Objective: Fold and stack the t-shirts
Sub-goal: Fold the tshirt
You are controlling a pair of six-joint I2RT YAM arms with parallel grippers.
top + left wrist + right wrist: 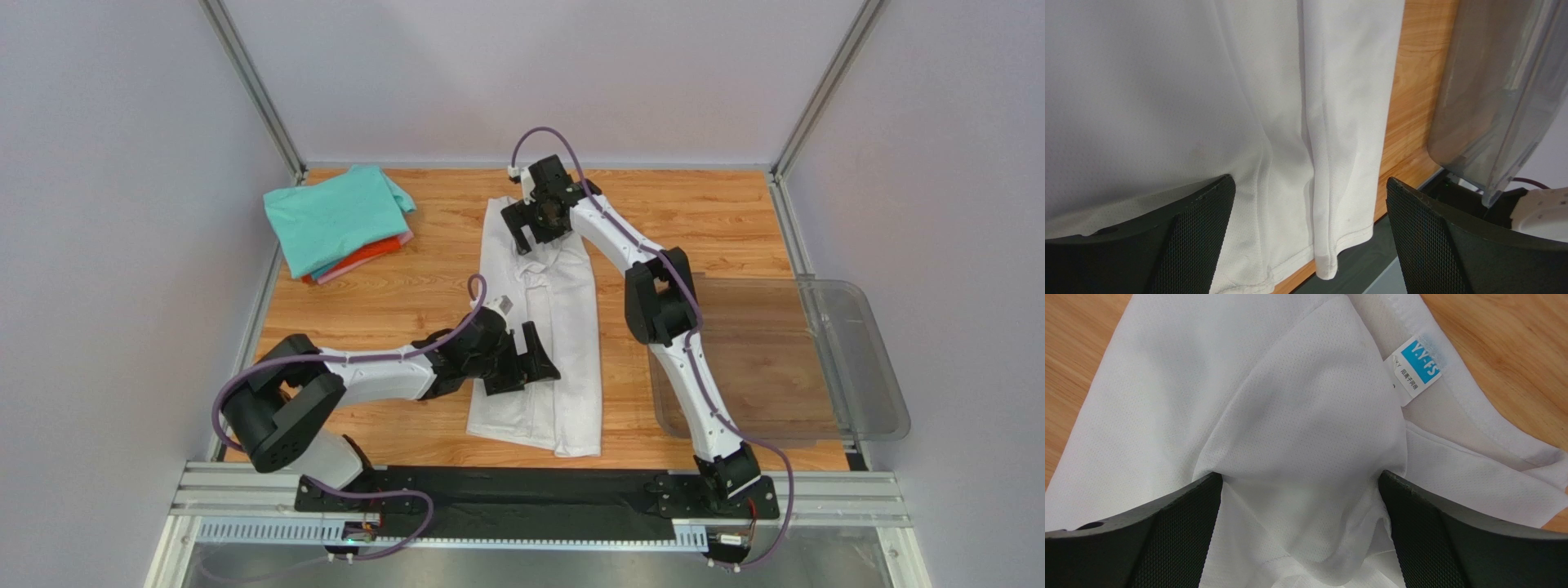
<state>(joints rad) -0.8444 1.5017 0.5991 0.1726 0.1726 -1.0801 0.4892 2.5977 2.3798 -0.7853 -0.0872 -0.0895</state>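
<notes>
A white t-shirt (pixel 546 331) lies folded into a long strip down the middle of the table, collar at the far end. Its blue neck label (pixel 1419 369) shows in the right wrist view. My right gripper (pixel 536 227) is open over the collar end, with bunched white cloth (pixel 1303 447) between its jaws. My left gripper (pixel 525 359) is open over the strip's lower part, near the hem (pixel 1333 251). A stack of folded shirts sits at the back left: teal (pixel 334 217) on top, pink and orange-red (pixel 374 255) beneath.
A clear plastic bin (pixel 785 358) lies on the table's right side, close to the right arm; it also shows in the left wrist view (pixel 1499 92). The black front rail (pixel 515 490) runs along the near edge. Grey walls enclose the table.
</notes>
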